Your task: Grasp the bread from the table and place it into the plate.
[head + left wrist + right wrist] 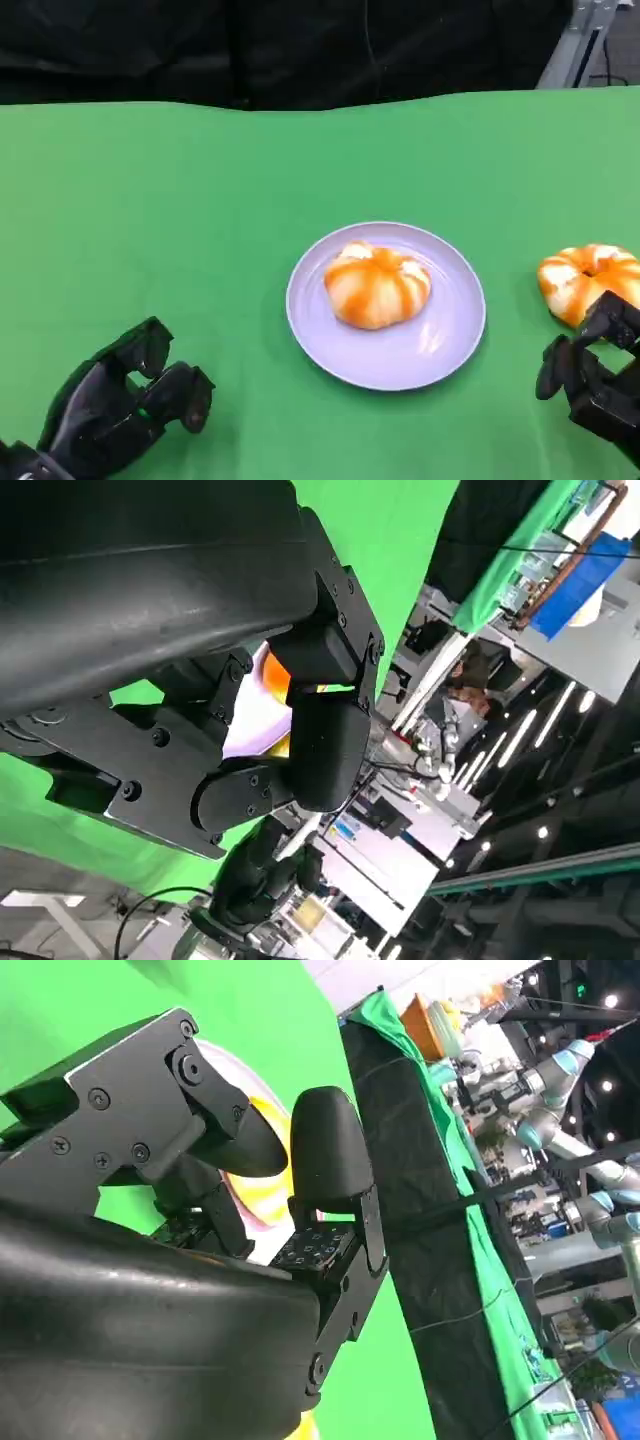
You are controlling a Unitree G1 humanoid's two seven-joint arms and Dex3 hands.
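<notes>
A lavender plate lies mid-table with one orange-and-white bread bun on it. A second bun sits on the green cloth at the right edge. My right hand is just in front of this bun, its fingers apart and empty, one fingertip reaching the bun's near edge. My left hand hovers at the lower left, fingers apart, holding nothing. In the left wrist view, the plate and its bun peek between the fingers. In the right wrist view, the plate shows past my fingers.
The green cloth covers the whole table, with a black curtain behind its far edge. A metal frame stands at the far right corner. The wrist views show lab benches and other robot arms beyond the table.
</notes>
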